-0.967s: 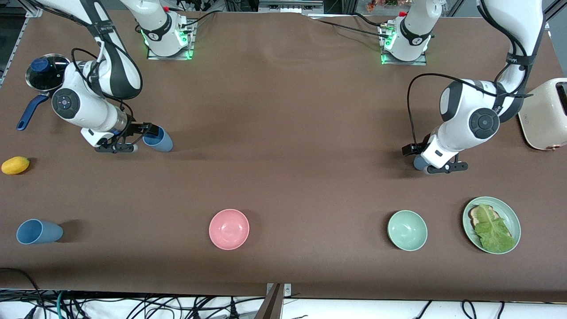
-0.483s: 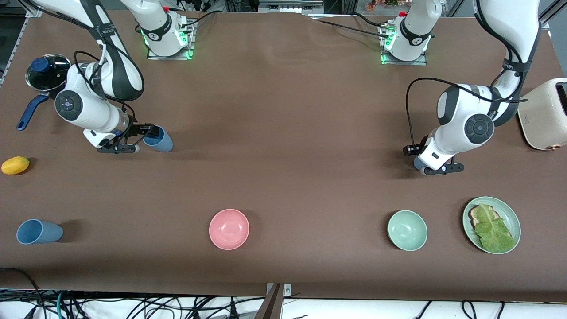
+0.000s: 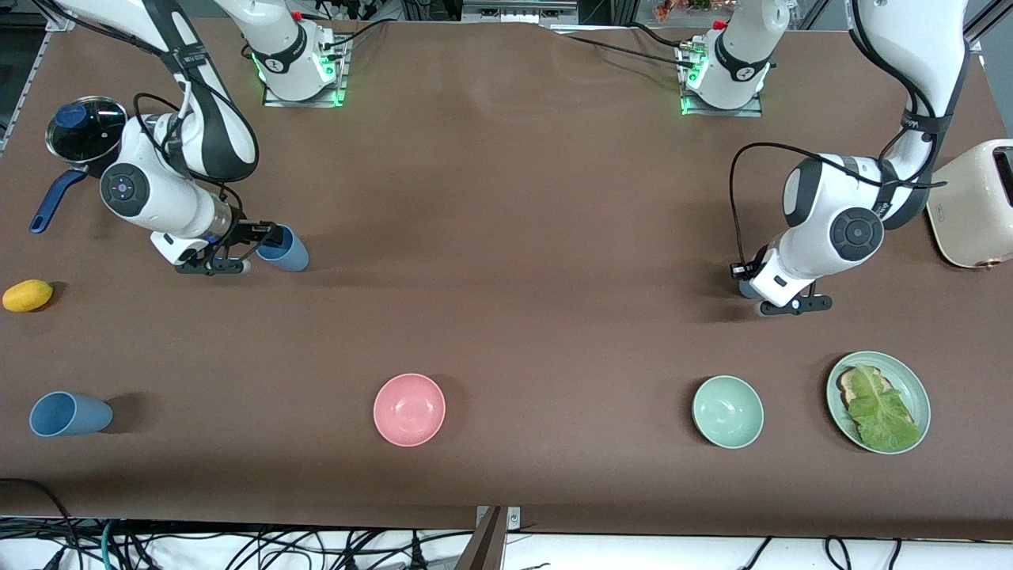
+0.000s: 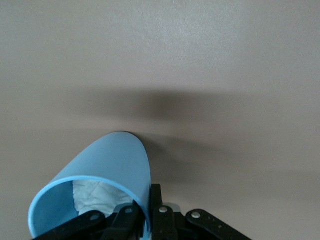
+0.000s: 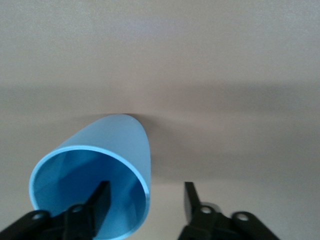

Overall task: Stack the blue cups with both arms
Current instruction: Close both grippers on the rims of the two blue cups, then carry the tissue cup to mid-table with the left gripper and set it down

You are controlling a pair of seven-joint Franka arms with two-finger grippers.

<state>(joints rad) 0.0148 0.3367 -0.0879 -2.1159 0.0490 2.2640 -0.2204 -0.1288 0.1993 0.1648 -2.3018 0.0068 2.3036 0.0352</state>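
One blue cup [image 3: 286,252] is on the table near the right arm's end. My right gripper [image 3: 257,236] is at its rim, open, with one finger inside the cup [image 5: 110,140] and the other outside; in the right wrist view the gripper [image 5: 145,192] has a wide gap. My left gripper [image 3: 750,281] is low over the table near the left arm's end and hides most of a second blue cup [image 3: 745,288]. In the left wrist view the gripper [image 4: 147,200] is shut on that cup's [image 4: 110,160] wall, and white paper [image 4: 95,195] lies inside. A third blue cup [image 3: 67,414] is near the front corner at the right arm's end.
A pink bowl [image 3: 409,409], a green bowl [image 3: 728,412] and a green plate [image 3: 918,392] with toast and lettuce stand along the front. A cream toaster [image 3: 977,206] is at the left arm's end. A pan lid [image 3: 83,127] and a yellow fruit [image 3: 28,294] are at the right arm's end.
My left arm has shifted slightly toward its end of the table, and its cup shows less. My right arm and its cup have barely moved.
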